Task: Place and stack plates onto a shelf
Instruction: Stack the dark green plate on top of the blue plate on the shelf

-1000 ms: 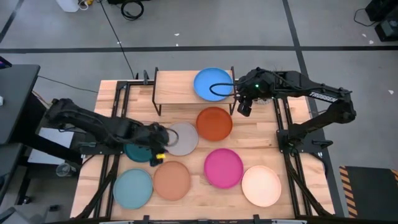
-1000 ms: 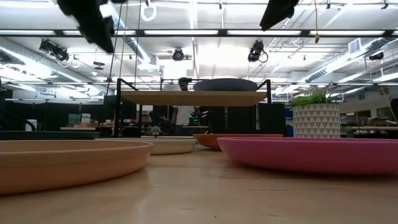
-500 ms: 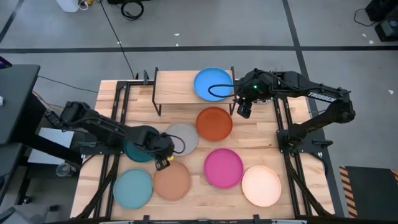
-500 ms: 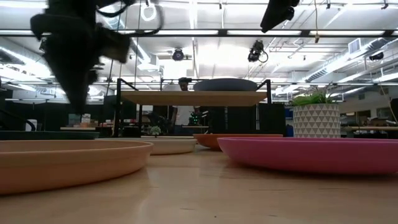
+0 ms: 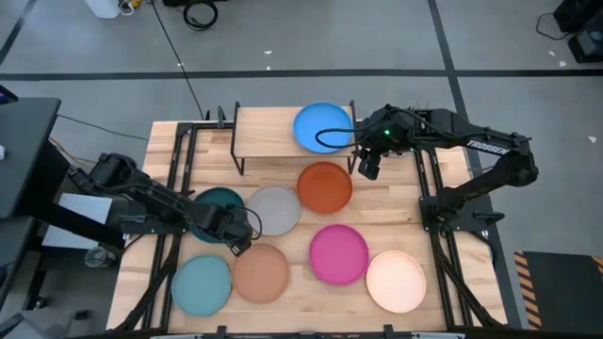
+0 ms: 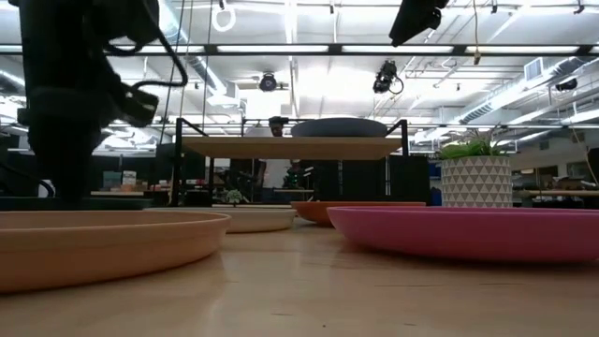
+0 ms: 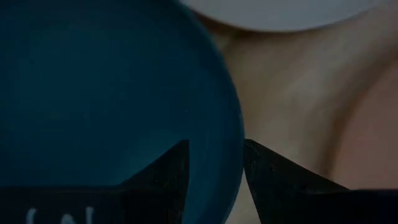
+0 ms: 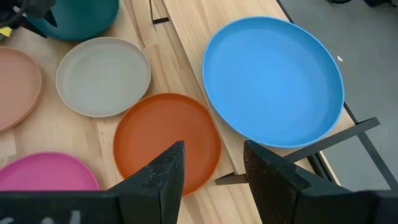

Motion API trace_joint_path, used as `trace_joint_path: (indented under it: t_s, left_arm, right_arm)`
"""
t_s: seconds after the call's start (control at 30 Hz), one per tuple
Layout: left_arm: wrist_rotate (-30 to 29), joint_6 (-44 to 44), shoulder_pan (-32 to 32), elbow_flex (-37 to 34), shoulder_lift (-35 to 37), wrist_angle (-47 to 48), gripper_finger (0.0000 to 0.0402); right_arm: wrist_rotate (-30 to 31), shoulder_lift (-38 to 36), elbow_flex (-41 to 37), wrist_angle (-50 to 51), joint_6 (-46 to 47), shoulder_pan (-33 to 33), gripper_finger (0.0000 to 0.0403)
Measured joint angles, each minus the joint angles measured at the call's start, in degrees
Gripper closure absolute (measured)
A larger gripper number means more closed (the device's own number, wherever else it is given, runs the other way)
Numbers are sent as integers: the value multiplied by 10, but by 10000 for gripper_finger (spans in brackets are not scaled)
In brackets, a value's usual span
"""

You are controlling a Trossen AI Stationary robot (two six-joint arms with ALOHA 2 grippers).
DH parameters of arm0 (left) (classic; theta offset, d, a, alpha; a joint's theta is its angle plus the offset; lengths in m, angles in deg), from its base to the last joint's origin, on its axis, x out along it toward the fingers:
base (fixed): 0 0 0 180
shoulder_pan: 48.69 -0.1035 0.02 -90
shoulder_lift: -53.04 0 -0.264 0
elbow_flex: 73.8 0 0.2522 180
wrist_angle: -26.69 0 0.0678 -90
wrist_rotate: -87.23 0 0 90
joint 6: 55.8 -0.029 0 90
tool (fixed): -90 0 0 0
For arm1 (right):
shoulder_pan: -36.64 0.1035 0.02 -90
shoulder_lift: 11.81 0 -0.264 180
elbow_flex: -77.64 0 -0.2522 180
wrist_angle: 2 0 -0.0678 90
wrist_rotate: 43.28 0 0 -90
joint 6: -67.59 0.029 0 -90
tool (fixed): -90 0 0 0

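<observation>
The dark teal plate (image 5: pixel 213 201) lies flat near the table's left side, with the grey plate (image 5: pixel 276 209) beside it. My left gripper (image 5: pixel 235 235) is low at the teal plate's near right rim, open, one finger over the plate's inside and one outside, as the left wrist view (image 7: pixel 214 168) shows. The blue plate (image 5: pixel 323 126) lies flat on the right half of the shelf (image 5: pixel 264 132). My right gripper (image 5: pixel 369 166) hangs open, high beside the shelf's right end, touching nothing. The orange (image 5: pixel 324 186), magenta (image 5: pixel 338 253), cream (image 5: pixel 396 281), tan (image 5: pixel 260 273) and light blue-green (image 5: pixel 201 284) plates lie flat on the table. My left gripper straddles the dark teal plate's rim (image 7: pixel 233 140) from above, pointing down, one finger (image 7: pixel 168 171) inside the plate and the other (image 7: pixel 267 177) outside it. Whether the fingers touch the rim I cannot tell. The plate lies flat on the table.
The shelf's left half is bare wood. Black frame rails (image 5: pixel 181 169) run along both sides of the slatted table. A potted plant (image 6: pixel 475 178) stands beyond the table in the low view, and a person (image 6: pixel 276 126) shows far behind the shelf.
My left gripper has swung from above the grey plate's left edge toward the table's near edge, then back left, and has come down low at the dark teal plate's rim.
</observation>
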Motion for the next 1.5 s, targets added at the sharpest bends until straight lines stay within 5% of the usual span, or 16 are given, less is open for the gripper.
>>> trace_joint_path:
  t_s: [0.27,0.53,0.7,0.87,1.13,1.3,1.5]
  left_arm:
    - [-2,22,0,-11,-8,5,255]
    - [36,13,0,-11,-1,1,382]
    - [95,16,-3,15,30,41,382]
    - [109,21,-14,88,100,107,386]
    - [89,-39,-80,220,199,51,386]
    - [48,-140,-154,330,183,34,386]
    - [64,-329,-246,460,94,36,387]
  right_arm:
    - [1,0,0,-2,6,1,233]
    - [1,0,0,-6,7,1,233]
    - [1,0,0,-6,5,2,233]
    - [1,0,0,-9,0,2,233]
    - [6,0,0,-33,-20,1,233]
    - [7,0,0,-33,-21,1,233]
    - [18,0,0,-25,-4,1,233]
